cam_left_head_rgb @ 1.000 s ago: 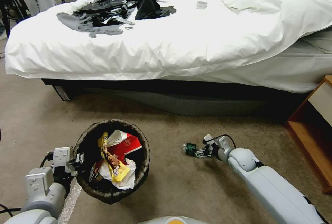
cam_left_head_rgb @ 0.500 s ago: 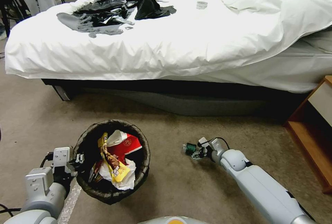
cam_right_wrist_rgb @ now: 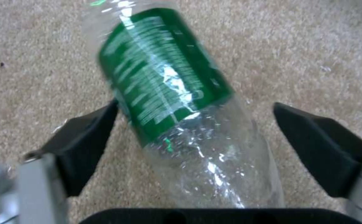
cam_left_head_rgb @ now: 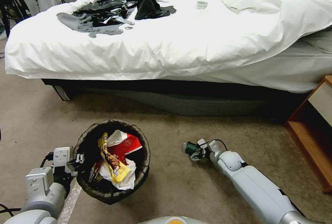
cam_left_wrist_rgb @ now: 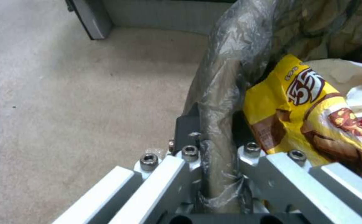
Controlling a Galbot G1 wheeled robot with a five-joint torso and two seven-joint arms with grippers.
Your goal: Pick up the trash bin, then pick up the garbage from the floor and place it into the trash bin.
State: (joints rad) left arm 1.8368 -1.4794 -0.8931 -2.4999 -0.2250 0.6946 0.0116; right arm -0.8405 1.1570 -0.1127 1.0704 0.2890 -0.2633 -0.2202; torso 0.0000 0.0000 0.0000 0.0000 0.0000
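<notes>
The trash bin (cam_left_head_rgb: 143,168), lined with a dark bag, hangs near the carpet at lower left, holding red cartons, white paper and a yellow snack wrapper (cam_left_wrist_rgb: 309,115). My left gripper (cam_left_head_rgb: 76,160) is shut on its bagged rim (cam_left_wrist_rgb: 220,118). To the right, a clear plastic bottle with a green label (cam_left_head_rgb: 189,147) lies on the carpet. My right gripper (cam_left_head_rgb: 195,154) is open around it, the bottle (cam_right_wrist_rgb: 176,102) lying between the two black fingers (cam_right_wrist_rgb: 85,140), one of them touching its side.
A bed with a white duvet (cam_left_head_rgb: 180,40) and dark clothes on it spans the back, its dark base close behind the bottle. A wooden nightstand (cam_left_head_rgb: 313,130) stands at right. Open carpet (cam_left_head_rgb: 173,189) lies between bin and bottle.
My right arm has moved left, bringing its gripper down around the bottle. The left arm and bin have not moved.
</notes>
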